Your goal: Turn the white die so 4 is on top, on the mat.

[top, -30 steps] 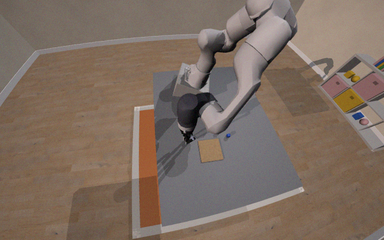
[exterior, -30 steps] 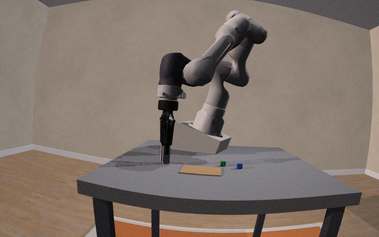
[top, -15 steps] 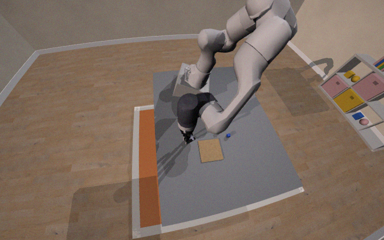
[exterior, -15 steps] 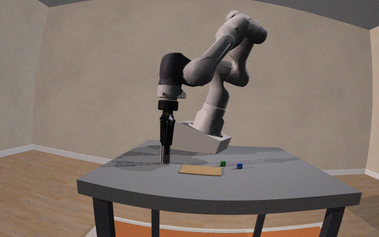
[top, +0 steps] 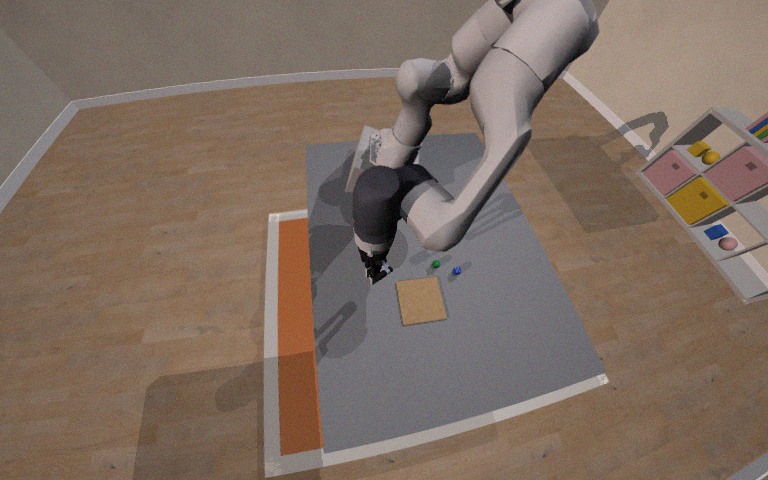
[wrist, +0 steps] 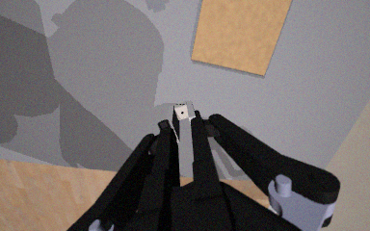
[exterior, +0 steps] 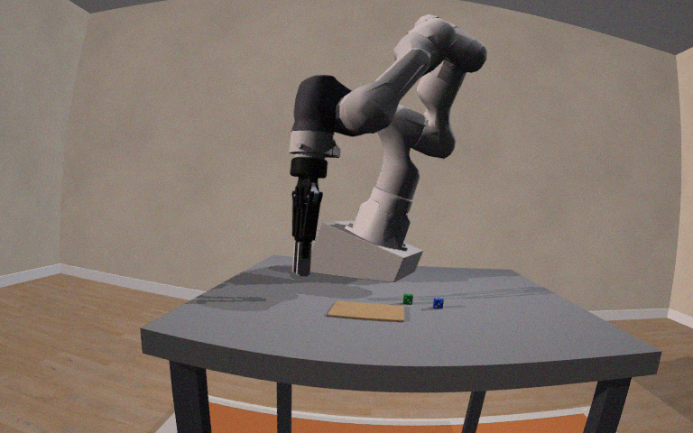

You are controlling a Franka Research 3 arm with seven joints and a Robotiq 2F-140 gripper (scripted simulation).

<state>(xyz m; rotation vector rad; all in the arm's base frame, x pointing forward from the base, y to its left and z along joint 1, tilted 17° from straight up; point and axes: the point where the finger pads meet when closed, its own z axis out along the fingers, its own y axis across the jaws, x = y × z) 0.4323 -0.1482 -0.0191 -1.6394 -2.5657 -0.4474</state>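
Observation:
My gripper (top: 378,276) (exterior: 301,268) (wrist: 182,111) points straight down and is shut on the small white die (wrist: 181,113), holding it a little above the grey table (top: 481,350) (exterior: 459,346). In the wrist view the die's face towards the camera shows one pip. The tan square mat (top: 420,300) (exterior: 364,310) (wrist: 241,36) lies flat on the table, a short way to the right of the gripper, with nothing on it. A green die (top: 435,263) (exterior: 407,299) and a blue die (top: 456,270) (exterior: 438,302) lie on the table just behind the mat, apart from each other.
The robot's grey wedge base (exterior: 357,255) stands at the back of the table, close behind the gripper. A shelf unit (top: 713,192) with coloured blocks stands off to the right, away from the table. An orange strip (top: 294,316) runs along the floor beside the table's left edge.

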